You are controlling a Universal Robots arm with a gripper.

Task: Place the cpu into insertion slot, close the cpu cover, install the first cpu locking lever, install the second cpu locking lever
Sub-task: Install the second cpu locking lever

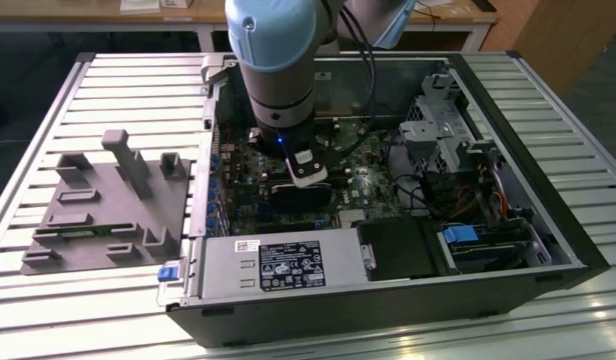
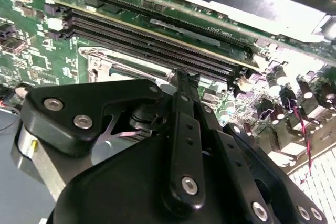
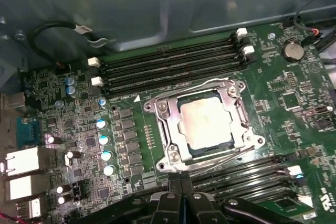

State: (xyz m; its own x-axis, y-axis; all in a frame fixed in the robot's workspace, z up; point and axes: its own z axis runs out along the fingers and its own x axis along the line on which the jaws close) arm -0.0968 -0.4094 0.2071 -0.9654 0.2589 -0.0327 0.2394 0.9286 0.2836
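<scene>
The cpu [image 3: 203,120] already sits in the insertion slot [image 3: 239,109], and the cpu cover [image 3: 167,129] lies closed around it. The pincer [image 3: 181,183], fingers together and holding nothing, hovers just beside the socket. Whether either locking lever is latched is unclear.

Open PC case [image 1: 548,247], grey fixture tray [image 1: 97,217], slatted table [image 1: 47,300]

Cpu [image 3: 206,123] in insertion slot [image 3: 239,109]
</scene>
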